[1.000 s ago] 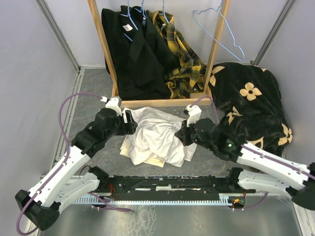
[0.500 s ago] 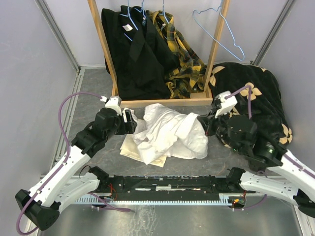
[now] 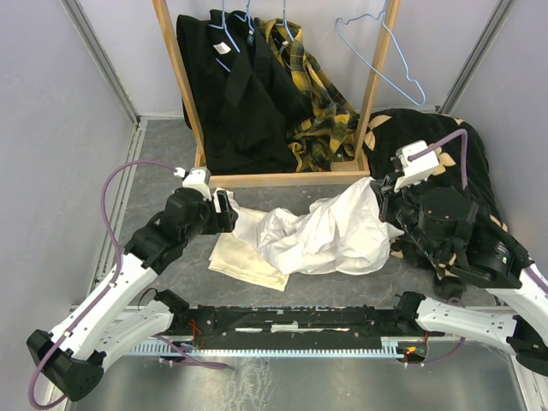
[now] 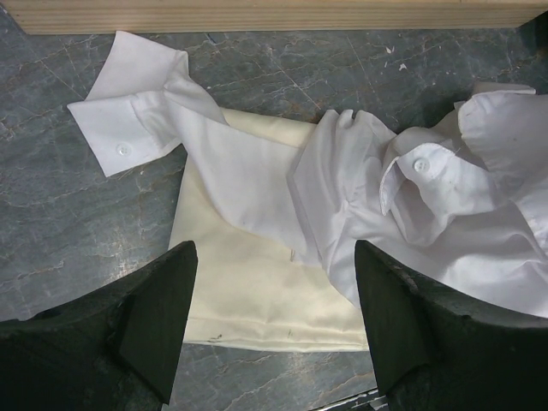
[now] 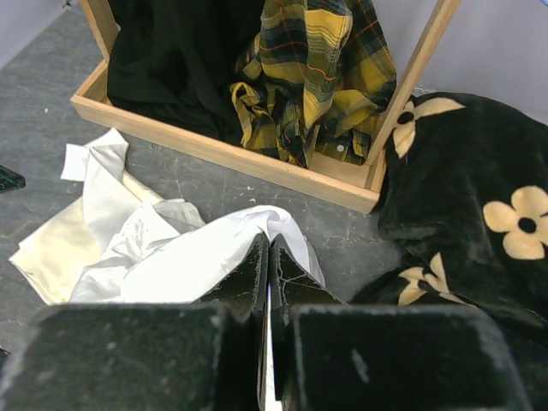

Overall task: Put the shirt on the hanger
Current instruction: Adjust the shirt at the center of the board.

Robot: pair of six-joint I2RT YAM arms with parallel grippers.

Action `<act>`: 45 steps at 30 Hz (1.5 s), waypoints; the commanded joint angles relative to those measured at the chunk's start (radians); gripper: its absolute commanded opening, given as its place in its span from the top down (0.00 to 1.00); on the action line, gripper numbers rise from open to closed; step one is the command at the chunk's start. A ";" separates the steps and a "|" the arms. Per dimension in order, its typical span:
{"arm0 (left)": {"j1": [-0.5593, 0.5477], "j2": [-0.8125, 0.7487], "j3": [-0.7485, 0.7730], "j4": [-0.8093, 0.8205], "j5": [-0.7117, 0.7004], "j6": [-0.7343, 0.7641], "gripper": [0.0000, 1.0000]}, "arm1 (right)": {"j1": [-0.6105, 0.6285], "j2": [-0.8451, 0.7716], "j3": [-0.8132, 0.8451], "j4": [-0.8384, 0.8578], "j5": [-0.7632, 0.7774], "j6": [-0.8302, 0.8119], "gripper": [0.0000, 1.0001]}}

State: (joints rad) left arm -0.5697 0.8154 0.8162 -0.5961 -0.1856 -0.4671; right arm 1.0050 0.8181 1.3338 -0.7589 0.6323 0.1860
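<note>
The white shirt (image 3: 321, 235) lies crumpled on the grey floor, stretched out toward the right. My right gripper (image 5: 267, 248) is shut on a fold of the shirt (image 5: 171, 261), lifting that edge near the dark flowered blanket. In the left wrist view a cuffed sleeve (image 4: 128, 128) and the collar (image 4: 428, 171) lie spread out. My left gripper (image 4: 274, 317) hangs open above the cream cloth, touching nothing. The empty light-blue hanger (image 3: 383, 51) hangs at the upper right of the wooden rack.
A cream-yellow folded cloth (image 3: 248, 261) lies partly under the shirt. The wooden rack (image 3: 282, 178) holds black garments (image 3: 231, 86) and a yellow plaid shirt (image 3: 317, 94). A black blanket with cream flowers (image 3: 437, 167) lies heaped on the right. Grey walls stand on both sides.
My right gripper has pulled the shirt to the right and up, stretching it out and uncovering more of the cream cloth. The left arm has not moved.
</note>
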 commanded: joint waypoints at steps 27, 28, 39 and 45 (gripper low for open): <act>-0.001 0.136 -0.048 0.258 0.211 -0.019 0.16 | -0.003 -0.112 -0.102 -0.350 0.236 0.312 0.29; -0.001 0.158 -0.054 0.290 0.241 -0.018 0.16 | -0.002 -0.116 -0.107 -0.301 0.174 0.266 0.27; -0.083 0.293 -0.027 0.422 0.255 -0.083 0.15 | -0.002 0.058 -0.156 -0.215 -0.134 0.187 0.23; -0.133 0.339 -0.032 0.424 0.222 -0.071 0.22 | -0.003 0.064 -0.213 -0.158 -0.160 0.201 0.23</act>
State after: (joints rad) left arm -0.6891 1.1297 0.7620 -0.2283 0.0605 -0.5156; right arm 1.0016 0.8967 1.1229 -0.9985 0.5041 0.3878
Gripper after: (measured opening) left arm 0.822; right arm 0.770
